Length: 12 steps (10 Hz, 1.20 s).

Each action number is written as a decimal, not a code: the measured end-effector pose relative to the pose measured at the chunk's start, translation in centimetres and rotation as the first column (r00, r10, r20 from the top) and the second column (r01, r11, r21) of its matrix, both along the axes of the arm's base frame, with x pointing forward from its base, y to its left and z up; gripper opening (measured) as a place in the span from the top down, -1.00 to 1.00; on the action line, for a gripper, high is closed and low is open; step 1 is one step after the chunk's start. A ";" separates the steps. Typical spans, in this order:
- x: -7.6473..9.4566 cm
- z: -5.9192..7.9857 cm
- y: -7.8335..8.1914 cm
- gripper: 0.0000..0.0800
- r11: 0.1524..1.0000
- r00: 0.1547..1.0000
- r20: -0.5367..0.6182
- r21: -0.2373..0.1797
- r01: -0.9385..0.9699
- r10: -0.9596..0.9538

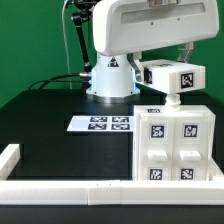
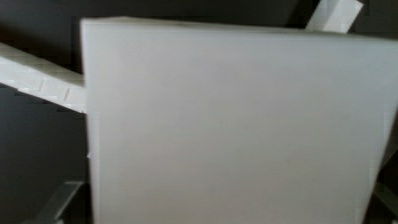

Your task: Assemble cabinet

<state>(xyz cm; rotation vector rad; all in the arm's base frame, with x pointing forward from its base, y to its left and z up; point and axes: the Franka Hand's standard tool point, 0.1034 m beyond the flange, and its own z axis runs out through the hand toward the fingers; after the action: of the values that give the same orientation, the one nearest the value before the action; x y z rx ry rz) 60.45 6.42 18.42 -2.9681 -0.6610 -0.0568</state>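
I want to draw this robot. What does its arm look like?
The arm is white and chunky, with smooth rounded corners and a darker grey band at a joint. It stands on a round white base with a small dark mark on the front. Thin black cables run down behind it. The claw is grey, with jointed fingers.

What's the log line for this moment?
stage: assembly | arm over cabinet | tagged white piece above cabinet | grip unconfirmed
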 end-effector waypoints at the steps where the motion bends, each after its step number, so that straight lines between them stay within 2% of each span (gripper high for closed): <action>1: -0.1 -0.1 0.3 -0.41 1.000 1.000 -0.002 0.001 -0.005 0.005; 5: -0.8 -1.7 0.3 -0.41 1.000 1.000 -0.007 -0.002 -0.003 0.003; 12: -0.7 -2.2 1.3 -0.41 1.000 1.000 0.005 0.001 -0.015 0.015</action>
<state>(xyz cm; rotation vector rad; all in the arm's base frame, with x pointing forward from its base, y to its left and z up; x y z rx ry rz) 59.74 7.68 16.17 -2.9625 -0.6839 -0.0634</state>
